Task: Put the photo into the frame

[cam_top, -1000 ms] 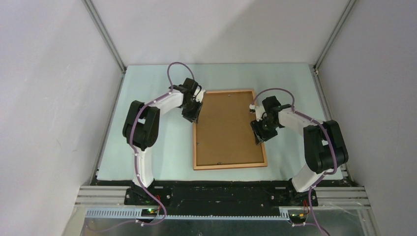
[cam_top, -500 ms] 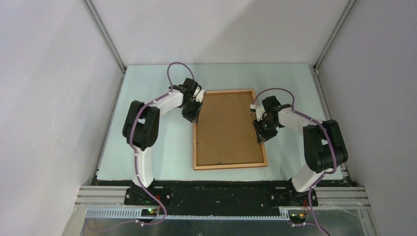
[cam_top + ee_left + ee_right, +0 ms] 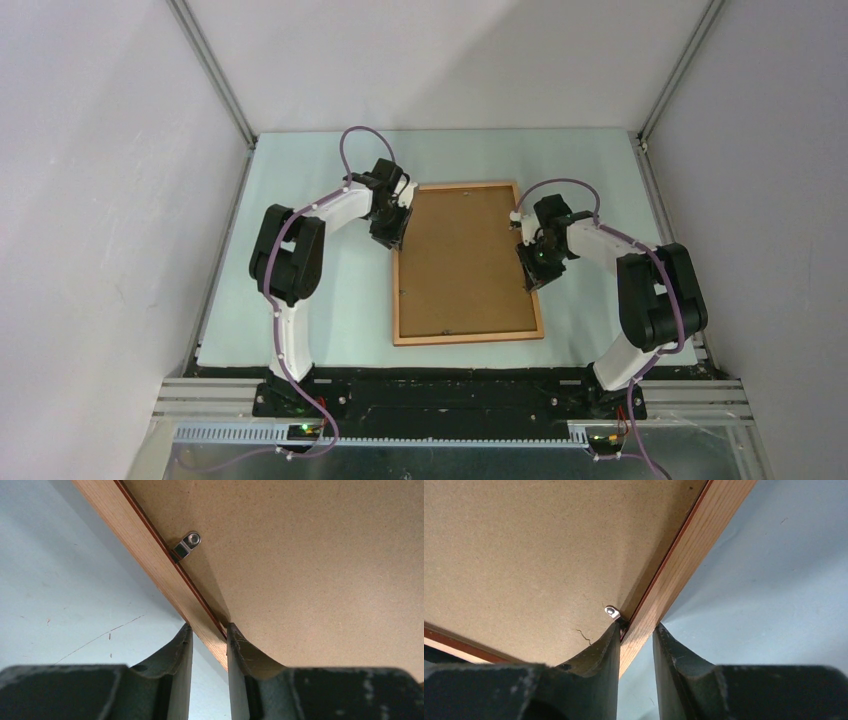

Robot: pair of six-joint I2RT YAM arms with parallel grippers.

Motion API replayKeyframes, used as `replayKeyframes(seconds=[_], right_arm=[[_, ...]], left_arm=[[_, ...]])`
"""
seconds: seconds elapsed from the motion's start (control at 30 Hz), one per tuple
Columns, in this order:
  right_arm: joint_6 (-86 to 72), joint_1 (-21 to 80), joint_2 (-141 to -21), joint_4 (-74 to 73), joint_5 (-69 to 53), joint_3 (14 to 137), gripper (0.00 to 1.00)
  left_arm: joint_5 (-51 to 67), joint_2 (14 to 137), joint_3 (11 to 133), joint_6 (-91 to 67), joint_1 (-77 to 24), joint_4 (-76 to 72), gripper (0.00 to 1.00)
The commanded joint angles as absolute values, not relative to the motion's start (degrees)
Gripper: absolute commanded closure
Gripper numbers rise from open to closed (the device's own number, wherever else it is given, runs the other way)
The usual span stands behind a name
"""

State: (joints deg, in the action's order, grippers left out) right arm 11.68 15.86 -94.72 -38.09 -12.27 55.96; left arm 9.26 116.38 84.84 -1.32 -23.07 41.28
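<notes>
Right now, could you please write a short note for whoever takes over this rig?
Left gripper: shut on the left rail of the thin orange-brown wooden frame.
Right gripper: shut on its right rail.
Frame lies back up on the pale table, flat brown backing board seated in it.
Photo not visible; possibly under the board.
Left to do: confirm the photo is in, check the small metal tabs, release.

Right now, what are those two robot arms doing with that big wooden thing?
They are holding a thin orange-brown wooden picture frame lying face down on the pale blue-green table. The left gripper pinches its left rail, and the right gripper pinches the right rail. A flat brown backing board fills the frame. No photo shows.
</notes>
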Motion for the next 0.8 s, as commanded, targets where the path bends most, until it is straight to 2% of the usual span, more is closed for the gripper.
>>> replayKeyframes(seconds=[0.0,0.37,0.77], right_arm=[[12.99,16.05,-94.9,-35.09,-12.99,56.86,0.7],[12.77,15.22,-92.58,-34.65,-13.84,56.84,0.48],[12.96,15.24,-91.8,-34.09,-12.47,56.99,0.45]], left_arm=[[9.84,117.02,85.96,1.04,-22.72,40.6,1.0],[9.73,116.74,85.8,1.15,-22.59,40.53,1.0],[9.82,116.78,85.78,1.32,-22.46,40.53,1.0]])
